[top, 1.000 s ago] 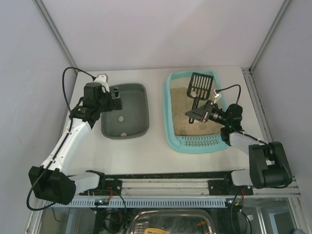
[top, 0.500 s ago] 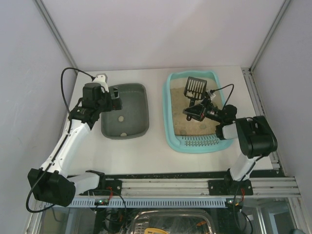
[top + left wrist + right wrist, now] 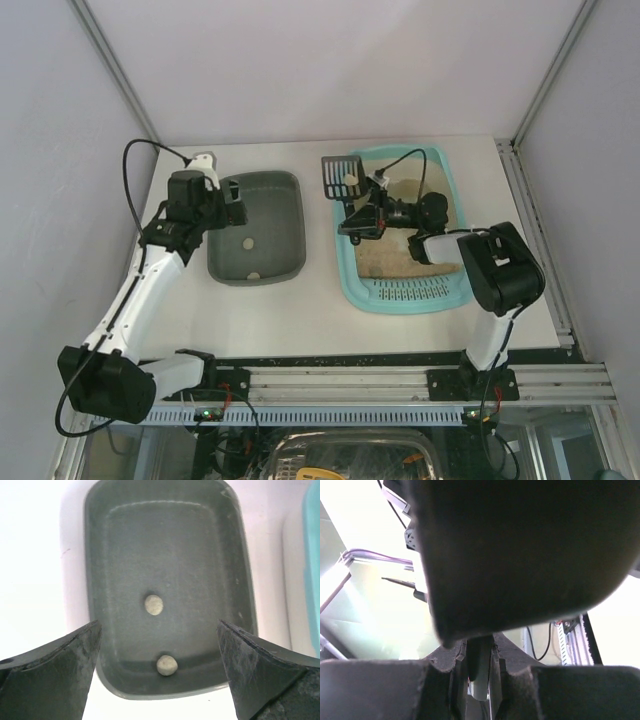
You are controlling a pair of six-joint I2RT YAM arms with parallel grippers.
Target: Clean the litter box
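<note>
The turquoise litter box (image 3: 345, 285) holds tan litter (image 3: 385, 255), with its slotted grille (image 3: 410, 290) at the near end. My right gripper (image 3: 362, 220) is shut on the handle of a black slotted scoop (image 3: 338, 174). It holds the scoop raised over the box's far left rim, with a pale lump (image 3: 351, 181) on the blade. In the right wrist view the scoop's dark underside (image 3: 520, 550) fills the top, and its handle (image 3: 480, 672) is pinched between the fingers. My left gripper (image 3: 236, 206) is open above the dark grey tray (image 3: 275, 215).
The grey tray (image 3: 200, 555) holds two pale clumps (image 3: 153, 604) (image 3: 167, 665), also seen from above (image 3: 247, 243) (image 3: 254, 275). The litter box's edge (image 3: 314, 555) shows at the right of the left wrist view. White walls and metal posts enclose the table.
My right arm has swung the scoop left, from over the litter at the far end to over the box's left rim. The left arm has not moved.
</note>
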